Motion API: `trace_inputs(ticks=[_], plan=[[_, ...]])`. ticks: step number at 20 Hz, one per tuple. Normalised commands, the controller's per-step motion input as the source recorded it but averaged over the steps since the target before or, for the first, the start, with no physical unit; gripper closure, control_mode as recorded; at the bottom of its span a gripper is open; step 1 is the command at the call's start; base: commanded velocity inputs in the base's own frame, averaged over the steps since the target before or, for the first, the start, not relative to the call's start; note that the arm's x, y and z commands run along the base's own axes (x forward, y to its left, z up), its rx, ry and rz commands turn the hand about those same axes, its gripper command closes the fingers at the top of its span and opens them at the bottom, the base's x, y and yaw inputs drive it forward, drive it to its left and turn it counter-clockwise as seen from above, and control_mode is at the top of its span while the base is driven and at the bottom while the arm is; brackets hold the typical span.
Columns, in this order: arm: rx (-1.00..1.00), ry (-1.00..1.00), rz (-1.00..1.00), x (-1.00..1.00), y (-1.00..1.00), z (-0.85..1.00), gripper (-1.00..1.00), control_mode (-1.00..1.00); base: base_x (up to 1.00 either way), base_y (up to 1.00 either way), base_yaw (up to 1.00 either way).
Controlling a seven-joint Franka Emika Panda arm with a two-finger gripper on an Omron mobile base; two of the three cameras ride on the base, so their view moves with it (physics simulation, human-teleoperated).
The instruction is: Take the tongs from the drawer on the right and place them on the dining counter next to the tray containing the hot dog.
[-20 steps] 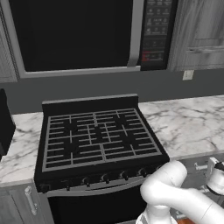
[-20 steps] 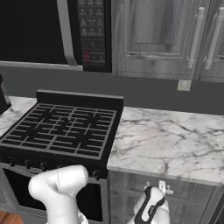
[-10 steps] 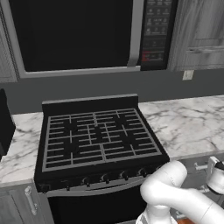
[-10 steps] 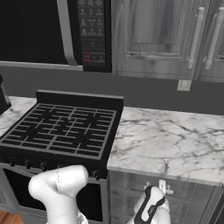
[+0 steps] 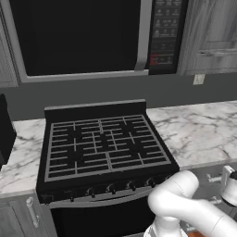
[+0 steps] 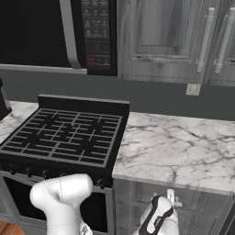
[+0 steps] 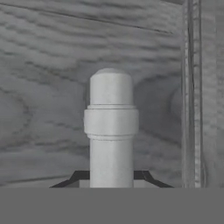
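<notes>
Two fingers of the gripper (image 7: 111,183) clench the handle (image 7: 111,127) on the shut drawer (image 7: 48,87), right of the stove (image 5: 104,148); a crooked pull could slip off. Tongs presumably lie inside, unseen.

The drawer (image 7: 52,100) stands closed, its contents hidden; the handle (image 7: 111,131) runs off the hand view's bottom edge, passing between the two fingertips (image 7: 146,178).
</notes>
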Motion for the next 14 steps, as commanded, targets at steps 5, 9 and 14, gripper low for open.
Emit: trace_inputs(ticks=[5,9,14], plan=[[0.00,-0.06,0.00,-0.76,-0.11,-0.04,1.00,-1.00,0.00,0.00,0.00],[0.00,0.00,0.00,-0.80,-0.16,-0.01,1.00,-1.00,0.00,0.00,0.00],[-0.01,0.00,0.00,-0.79,-0.18,0.00,1.00,-1.00,0.00,0.00,0.00]])
